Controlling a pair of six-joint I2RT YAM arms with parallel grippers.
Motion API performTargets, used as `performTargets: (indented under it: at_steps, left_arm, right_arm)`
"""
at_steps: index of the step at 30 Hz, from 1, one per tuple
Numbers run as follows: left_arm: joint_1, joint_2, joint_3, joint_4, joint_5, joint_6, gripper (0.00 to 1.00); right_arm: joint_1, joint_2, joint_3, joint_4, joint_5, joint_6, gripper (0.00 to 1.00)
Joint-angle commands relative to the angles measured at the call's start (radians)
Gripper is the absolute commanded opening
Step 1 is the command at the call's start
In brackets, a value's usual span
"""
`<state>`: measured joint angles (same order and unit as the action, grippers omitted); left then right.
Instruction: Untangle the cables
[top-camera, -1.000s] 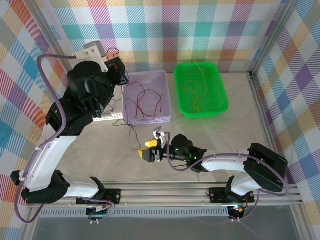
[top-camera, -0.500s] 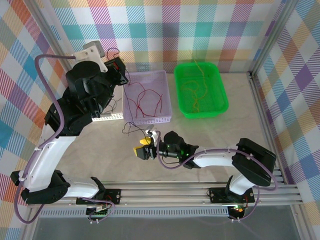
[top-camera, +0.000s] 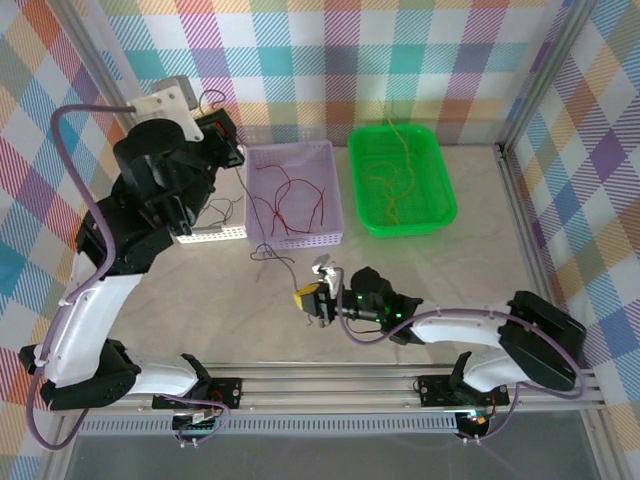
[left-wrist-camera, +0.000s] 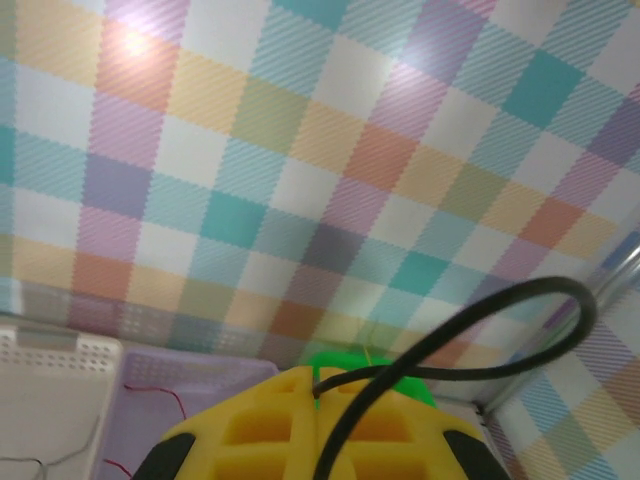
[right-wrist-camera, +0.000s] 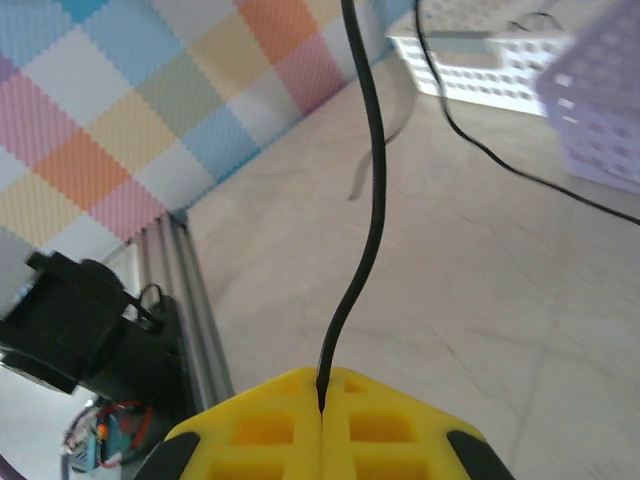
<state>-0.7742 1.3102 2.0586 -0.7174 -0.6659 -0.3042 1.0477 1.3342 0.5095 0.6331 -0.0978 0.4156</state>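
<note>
Right gripper (right-wrist-camera: 320, 395) newly, left gripper (left-wrist-camera: 318, 392) already clamping black cable (right-wrist-camera: 372, 200); basket (top-camera: 300, 240) of red cables (top-camera: 283, 186).

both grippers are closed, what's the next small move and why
Probably draw the right gripper to the right, away from the left one. Its jaws are shut on a black cable that seems to run to a small tangle before the lilac basket, and the left gripper pinches one too.

Robot lab cell, plaid walls (top-camera: 400, 60), aluminium rails (top-camera: 330, 386)

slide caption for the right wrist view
Right pincer shut on a black cable that rises over the tabletop
</note>
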Motion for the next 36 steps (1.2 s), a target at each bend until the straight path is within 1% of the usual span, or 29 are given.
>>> performTargets:
  at_steps: [1,4,6,8,11,14,17,20,23,25,31,36]
  left_arm:
    - [0.021,-0.013,0.059,-0.021,-0.076,0.134,0.00]
    - [0.027,-0.022,0.076,0.007,-0.109,0.215,0.00]
    - [0.026,-0.030,0.072,0.034,-0.133,0.260,0.00]
    - [0.026,-0.030,0.066,0.053,-0.149,0.297,0.00]
    - [0.028,-0.021,0.053,0.088,-0.164,0.350,0.00]
    - [0.032,-0.010,0.012,0.163,-0.199,0.446,0.00]
    - [0.047,0.008,-0.025,0.237,-0.213,0.531,0.00]
    - [0.064,0.038,-0.022,0.277,-0.219,0.568,0.00]
    - [0.103,0.060,-0.023,0.301,-0.197,0.564,0.00]
    - [0.149,0.072,-0.032,0.302,-0.184,0.541,0.00]
    - [0.343,0.099,-0.064,0.264,-0.072,0.360,0.00]
    - [0.448,0.159,-0.046,0.268,-0.015,0.282,0.00]
  right_arm:
    - [-0.054,-0.103,-0.105,-0.082,0.053,0.040,0.00]
    - [-0.123,-0.215,-0.199,-0.156,0.092,0.084,0.00]
    - [-0.177,-0.293,-0.238,-0.231,0.108,0.129,0.00]
    - [-0.210,-0.375,-0.262,-0.295,0.116,0.146,0.00]
    - [-0.218,-0.503,-0.276,-0.369,0.114,0.132,0.00]
    - [-0.219,-0.648,-0.265,-0.458,0.090,0.111,0.00]
    - [-0.219,-0.796,-0.233,-0.572,0.058,0.098,0.00]
    - [-0.218,-0.897,-0.185,-0.674,0.023,0.088,0.00]
    - [-0.218,-0.947,-0.130,-0.757,-0.011,0.074,0.00]
    - [-0.218,-0.963,-0.085,-0.796,-0.041,0.063,0.00]
    - [-0.218,-0.974,0.032,-0.870,-0.129,0.036,0.00]
    - [-0.218,-0.979,0.120,-0.942,-0.167,0.001,0.00]
